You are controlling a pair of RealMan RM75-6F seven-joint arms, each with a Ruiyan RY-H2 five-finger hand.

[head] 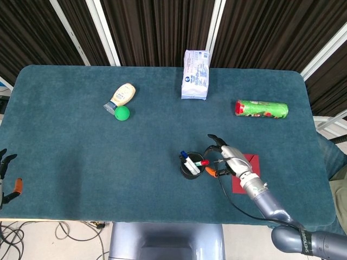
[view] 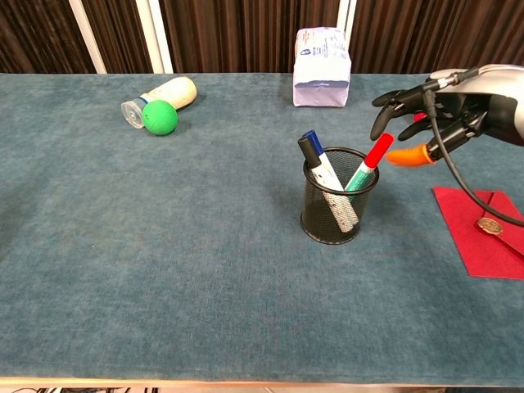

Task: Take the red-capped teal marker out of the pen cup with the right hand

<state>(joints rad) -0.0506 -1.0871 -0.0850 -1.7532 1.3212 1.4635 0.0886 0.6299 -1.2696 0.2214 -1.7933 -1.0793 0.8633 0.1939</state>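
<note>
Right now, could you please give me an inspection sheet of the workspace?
Surface: teal cloth table, flat.
Job's things: red-capped marker leaning in the mesh cup beside two other markers.
Clutter: squeeze bottle touching a green ball; white packet; green can lying down; red envelope.
Hands: right robot hand open, beside the marker's cap; left robot hand open at the table's edge.
Cables: black one along the right robot hand; more on the floor.
Surroundings: dark curtains.
</note>
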